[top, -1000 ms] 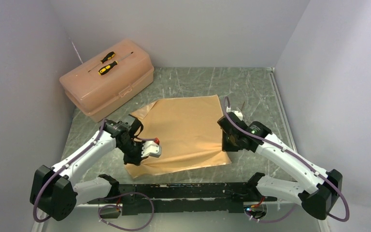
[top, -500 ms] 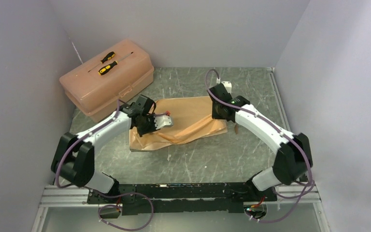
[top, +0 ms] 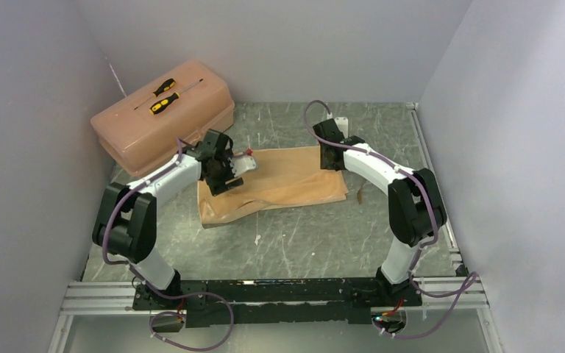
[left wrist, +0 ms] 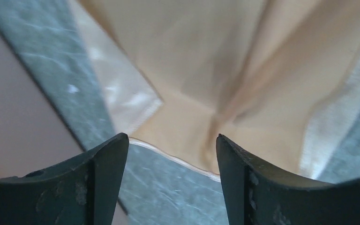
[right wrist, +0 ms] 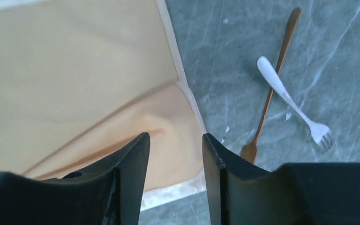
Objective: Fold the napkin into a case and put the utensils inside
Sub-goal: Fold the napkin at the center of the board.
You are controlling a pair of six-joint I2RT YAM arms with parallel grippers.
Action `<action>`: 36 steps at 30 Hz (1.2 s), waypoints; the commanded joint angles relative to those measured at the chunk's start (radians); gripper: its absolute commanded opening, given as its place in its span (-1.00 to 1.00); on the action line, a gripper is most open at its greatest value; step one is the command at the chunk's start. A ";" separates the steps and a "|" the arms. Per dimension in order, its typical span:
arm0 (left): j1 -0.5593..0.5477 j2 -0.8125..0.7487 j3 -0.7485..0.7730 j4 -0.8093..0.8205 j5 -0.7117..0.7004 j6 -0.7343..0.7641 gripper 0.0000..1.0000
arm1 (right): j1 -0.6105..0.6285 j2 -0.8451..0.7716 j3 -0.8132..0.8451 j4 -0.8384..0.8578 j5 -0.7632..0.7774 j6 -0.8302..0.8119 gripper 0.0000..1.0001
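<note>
The peach-tan napkin [top: 279, 187] lies doubled over on the table, creased, with the flap's loose edge across the middle. My left gripper [top: 229, 170] hovers over its left side, and in the left wrist view this gripper [left wrist: 171, 140] is open with the napkin [left wrist: 206, 70] hem just beyond the tips. My right gripper [top: 331, 152] is over the right edge; in the right wrist view it [right wrist: 174, 138] is open above the napkin [right wrist: 75, 70]. A thin golden utensil [right wrist: 274, 89] and a white fork [right wrist: 290, 101] lie crossed on the table to the right of the cloth.
A pink plastic toolbox [top: 163, 121] stands at the back left with two yellow-and-black screwdrivers [top: 163, 95] on its lid. Its side [left wrist: 9, 117] is close to my left gripper. Grey walls close in the left, back and right of the marbled table [top: 294, 243].
Both arms carried the napkin's near edge to about the middle, folding it partway. Both grippers then opened and let the cloth go.
</note>
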 commanded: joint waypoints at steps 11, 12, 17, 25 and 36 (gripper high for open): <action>0.035 0.233 0.228 0.161 0.015 -0.133 0.41 | -0.006 0.129 0.185 0.226 -0.197 0.046 -0.02; 0.034 0.248 0.229 0.178 0.008 -0.130 0.40 | -0.005 0.152 0.186 0.237 -0.223 0.059 -0.07; 0.027 0.293 0.199 0.302 -0.071 -0.086 0.36 | 0.018 0.256 0.178 0.320 -0.283 0.113 -0.21; 0.005 0.306 0.141 0.504 -0.165 0.010 0.35 | 0.023 0.312 0.093 0.361 -0.307 0.179 -0.41; -0.011 0.363 0.101 0.665 -0.226 0.219 0.38 | 0.008 0.309 -0.042 0.380 -0.252 0.194 -0.49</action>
